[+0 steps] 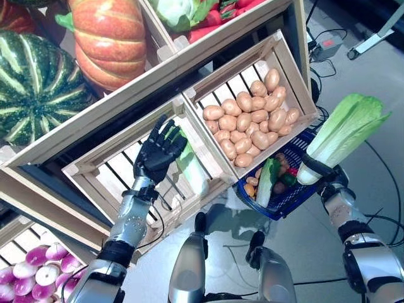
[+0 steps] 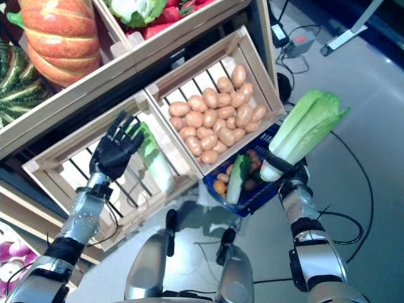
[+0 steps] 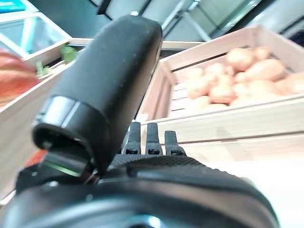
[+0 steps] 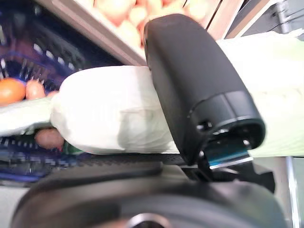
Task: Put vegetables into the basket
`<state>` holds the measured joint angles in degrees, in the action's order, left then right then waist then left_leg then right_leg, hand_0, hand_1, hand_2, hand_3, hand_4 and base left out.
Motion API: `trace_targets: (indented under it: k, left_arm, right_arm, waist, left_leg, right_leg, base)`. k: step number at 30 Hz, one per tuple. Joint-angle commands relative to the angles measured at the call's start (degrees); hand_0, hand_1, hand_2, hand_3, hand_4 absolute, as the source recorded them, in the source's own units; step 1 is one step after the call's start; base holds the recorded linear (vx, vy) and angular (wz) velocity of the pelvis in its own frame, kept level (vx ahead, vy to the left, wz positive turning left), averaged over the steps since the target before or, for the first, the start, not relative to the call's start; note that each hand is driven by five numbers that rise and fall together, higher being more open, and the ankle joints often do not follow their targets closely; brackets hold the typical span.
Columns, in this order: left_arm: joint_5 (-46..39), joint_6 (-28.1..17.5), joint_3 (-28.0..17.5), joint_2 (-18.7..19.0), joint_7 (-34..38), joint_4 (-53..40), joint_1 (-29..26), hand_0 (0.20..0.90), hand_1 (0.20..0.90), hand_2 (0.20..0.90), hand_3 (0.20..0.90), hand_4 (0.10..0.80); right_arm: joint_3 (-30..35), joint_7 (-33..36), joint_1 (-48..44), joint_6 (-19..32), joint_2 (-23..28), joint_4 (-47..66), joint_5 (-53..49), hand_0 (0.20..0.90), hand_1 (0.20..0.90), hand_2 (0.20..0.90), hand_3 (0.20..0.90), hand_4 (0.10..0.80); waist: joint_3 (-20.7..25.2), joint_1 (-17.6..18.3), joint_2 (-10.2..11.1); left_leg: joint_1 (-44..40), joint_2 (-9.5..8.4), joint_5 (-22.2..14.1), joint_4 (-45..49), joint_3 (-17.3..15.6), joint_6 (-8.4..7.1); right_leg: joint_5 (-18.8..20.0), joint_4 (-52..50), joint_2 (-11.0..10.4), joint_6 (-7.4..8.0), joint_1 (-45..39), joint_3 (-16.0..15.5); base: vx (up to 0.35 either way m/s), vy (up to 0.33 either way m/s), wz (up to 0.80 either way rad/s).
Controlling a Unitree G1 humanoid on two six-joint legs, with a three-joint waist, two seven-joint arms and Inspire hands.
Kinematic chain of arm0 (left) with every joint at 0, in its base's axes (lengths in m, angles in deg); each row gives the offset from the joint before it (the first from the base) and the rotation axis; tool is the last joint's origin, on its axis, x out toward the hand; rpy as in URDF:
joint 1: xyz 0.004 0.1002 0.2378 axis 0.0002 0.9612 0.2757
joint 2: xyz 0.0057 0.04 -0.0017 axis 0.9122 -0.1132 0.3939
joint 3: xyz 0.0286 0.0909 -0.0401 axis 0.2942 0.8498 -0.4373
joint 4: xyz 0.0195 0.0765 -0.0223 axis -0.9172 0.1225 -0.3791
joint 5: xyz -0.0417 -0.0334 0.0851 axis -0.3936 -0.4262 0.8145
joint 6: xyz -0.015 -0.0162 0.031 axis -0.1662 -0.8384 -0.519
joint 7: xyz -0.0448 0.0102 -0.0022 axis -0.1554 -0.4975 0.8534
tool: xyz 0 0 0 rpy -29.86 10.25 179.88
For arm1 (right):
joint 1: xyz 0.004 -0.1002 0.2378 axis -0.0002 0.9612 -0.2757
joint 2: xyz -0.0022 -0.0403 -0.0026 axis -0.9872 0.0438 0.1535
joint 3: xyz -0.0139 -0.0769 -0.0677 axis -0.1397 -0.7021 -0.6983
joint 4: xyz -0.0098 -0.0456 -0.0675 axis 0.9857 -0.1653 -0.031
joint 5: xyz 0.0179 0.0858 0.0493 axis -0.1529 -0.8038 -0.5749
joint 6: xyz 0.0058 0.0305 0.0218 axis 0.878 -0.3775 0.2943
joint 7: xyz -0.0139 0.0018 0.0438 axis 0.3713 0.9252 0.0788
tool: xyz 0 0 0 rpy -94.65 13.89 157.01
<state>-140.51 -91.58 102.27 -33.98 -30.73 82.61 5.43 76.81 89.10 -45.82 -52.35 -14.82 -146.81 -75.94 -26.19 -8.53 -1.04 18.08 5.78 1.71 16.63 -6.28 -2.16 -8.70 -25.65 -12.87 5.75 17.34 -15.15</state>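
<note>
Beside the wooden produce stand, the robot's right hand (image 1: 322, 173) holds a long head of romaine-type lettuce (image 1: 344, 129) upright, its fingers and thumb curled round the pale stem end, as the right wrist view confirms. That lettuce hangs just beside and slightly above the blue basket (image 1: 297, 192), which sits on the floor under the corner of the potato crate (image 1: 297, 82). Already lying in the basket are another pale-green leafy vegetable (image 1: 266, 183) and several small round ones, orange and reddish.

Over the neighbouring slatted crate (image 1: 95, 167), the left hand (image 1: 158, 154) reaches with fingers spread and relaxed, gripping nothing. One more lettuce (image 1: 192, 170) lies in that crate, just past the fingertips; whether they touch it cannot be told.

Judged from this: the held lettuce is tall and top-heavy, gripped only at its base, so it could swing or slip as the wrist tilts toward the basket. Half of the basket is tucked beneath the potato crate, leaving a narrow opening, and the leafy top might catch the crate's edge or land across the rim and tumble onto the floor. Leaves could also bruise if squeezed harder
</note>
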Motion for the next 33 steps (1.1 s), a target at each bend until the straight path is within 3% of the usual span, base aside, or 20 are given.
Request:
trace_targets:
  k: [1,9,12,16,21,23,30,31,32,33]
  left_arm:
    - [0.55,-8.60,-1.41,1.47,-0.31,-8.89,-3.87,0.900,0.900,0.900,0.900,0.800]
    - [6.14,-13.20,-2.67,2.78,2.95,-14.90,-5.24,0.900,0.900,0.900,0.900,0.800]
    - [15.13,-15.35,-2.62,5.22,10.86,-16.58,-6.30,0.900,0.900,0.900,0.900,0.800]
    - [22.92,-14.53,-3.56,8.06,20.76,-16.70,-7.49,0.900,0.900,0.900,0.900,0.800]
    - [25.33,-13.64,-6.14,9.23,27.50,-18.15,-7.40,0.900,0.900,0.900,0.900,0.800]
    - [24.76,-13.80,-6.93,8.46,27.85,-18.60,-6.84,0.900,0.900,0.900,0.900,0.800]
    - [26.46,-14.84,-6.52,7.01,27.62,-19.93,-5.85,0.900,0.900,0.900,0.900,0.800]
    - [27.88,-14.87,-6.31,7.19,28.41,-20.11,-5.81,0.900,0.900,0.900,0.900,0.800]
    - [30.38,-14.37,-5.90,7.77,29.57,-20.26,-5.95,0.900,0.900,0.900,0.900,0.800]
    - [31.94,-14.14,-5.71,8.09,30.35,-20.28,-6.01,0.900,0.900,0.900,0.900,0.800]
  right_arm:
    - [-0.43,1.96,-3.59,3.05,6.61,0.44,-0.76,0.300,0.300,0.300,0.300,0.400]
    - [-1.61,5.77,-8.83,-1.89,7.42,-2.70,-0.79,0.300,0.300,0.300,0.300,0.400]
    - [-2.00,5.18,-10.36,-4.41,8.46,-3.87,-0.50,0.300,0.300,0.300,0.300,0.400]
    - [-3.79,1.67,-12.67,-6.99,10.07,-4.20,0.80,0.300,0.300,0.300,0.300,0.400]
    - [-5.32,-2.85,-14.50,-11.29,11.44,-6.38,1.10,0.300,0.300,0.300,0.300,0.400]
    - [-5.37,-4.80,-14.81,-13.25,11.54,-7.54,-1.20,0.300,0.300,0.300,0.300,0.400]
    - [-4.74,-4.68,-16.17,-14.41,10.89,-8.37,-2.49,0.300,0.300,0.300,0.300,0.400]
    - [-4.86,-4.82,-16.41,-14.09,11.08,-8.32,-2.51,0.509,0.509,0.509,0.509,0.540]
    - [-4.98,-5.00,-16.86,-13.27,11.38,-8.21,-2.51,0.900,0.900,0.900,0.900,0.800]
    - [-5.01,-5.30,-17.10,-12.34,11.51,-8.18,-2.24,0.900,0.900,0.900,0.900,0.800]
  waist:
    - [2.13,0.49,-0.93]
    - [-0.12,0.37,-3.19]
    - [-0.85,0.95,-4.22]
    - [-1.38,1.42,-5.66]
    - [-1.96,1.32,-6.98]
    - [-2.05,1.23,-7.13]
    - [-2.66,1.28,-7.48]
    - [-2.67,1.33,-7.56]
    - [-2.60,1.36,-7.63]
    - [-2.57,1.33,-7.68]
  left_leg:
    - [5.68,0.67,-6.51,12.79,2.52,-2.83]
    - [11.88,-1.31,-10.50,20.97,2.90,-1.93]
    - [14.60,-1.48,-12.13,24.67,2.61,-1.58]
    - [16.85,-1.97,-13.49,28.04,2.40,-1.40]
    - [20.51,-2.50,-15.53,33.46,2.12,-1.27]
    - [21.59,-2.51,-17.63,35.94,2.34,-1.43]
    - [24.92,-2.21,-19.46,41.16,2.33,-1.07]
    - [25.25,-2.08,-19.60,41.71,2.37,-1.08]
    - [25.51,-2.06,-19.69,42.09,2.44,-1.07]
    - [25.57,-2.05,-19.69,42.17,2.46,-1.08]
  right_leg:
    - [2.64,-3.50,-3.28,-1.84,-0.36,-1.97]
    - [-1.24,-15.67,-5.56,-2.99,8.61,-0.13]
    - [-2.51,-19.76,-6.30,-3.40,12.35,1.36]
    - [-3.92,-23.81,-7.00,-3.85,15.74,2.81]
    - [-5.77,-29.15,-7.96,-4.43,20.24,4.42]
    - [-7.67,-31.68,-7.95,-4.17,21.72,5.20]
    - [-9.16,-36.13,-7.98,-4.55,25.45,6.06]
    - [-9.26,-36.55,-7.97,-4.57,25.82,6.24]
    - [-9.33,-36.81,-7.92,-4.57,26.08,6.36]
    - [-9.35,-36.92,-7.90,-4.56,26.17,6.40]
  base:
    - [-0.041,0.021,0.11]
    - [-0.060,0.020,0.06]
    - [-0.075,0.041,0.01]
    - [-0.047,0.097,-0.01]
    - [-0.020,0.069,-0.02]
    - [0.051,0.029,0.05]
    - [0.008,0.007,0.00]
    - [0.019,0.037,0.02]
    - [0.025,0.037,0.03]
    - [0.036,0.051,0.04]
